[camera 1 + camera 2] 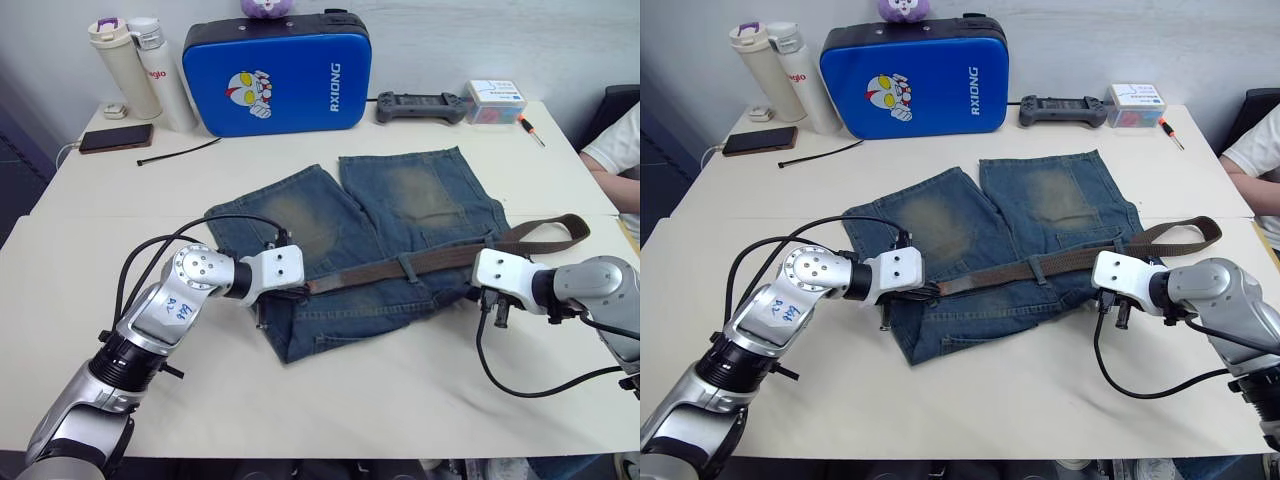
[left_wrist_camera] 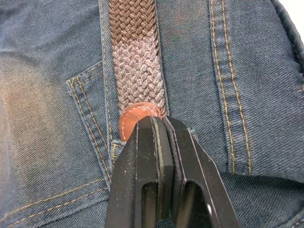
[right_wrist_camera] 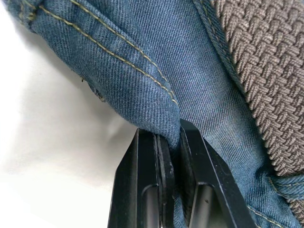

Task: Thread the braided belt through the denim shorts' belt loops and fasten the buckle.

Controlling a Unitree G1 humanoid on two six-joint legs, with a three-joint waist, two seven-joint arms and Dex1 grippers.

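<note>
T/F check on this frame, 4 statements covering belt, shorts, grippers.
1. The left gripper is shut on the belt's leather tip. True.
2. The right gripper is open above the table. False: it pinches a fold of the shorts.
3. The belt lies across the shorts' waistband. True.
4. The belt is coiled beside the blue case. False: it stretches between the two grippers.

"RXIONG" in white on the blue padded case (image 1: 277, 84), red lettering ending "glo" on the white bottle (image 1: 165, 74), handwritten blue marks, unreadable, on left arm sticker (image 1: 179, 309)
</note>
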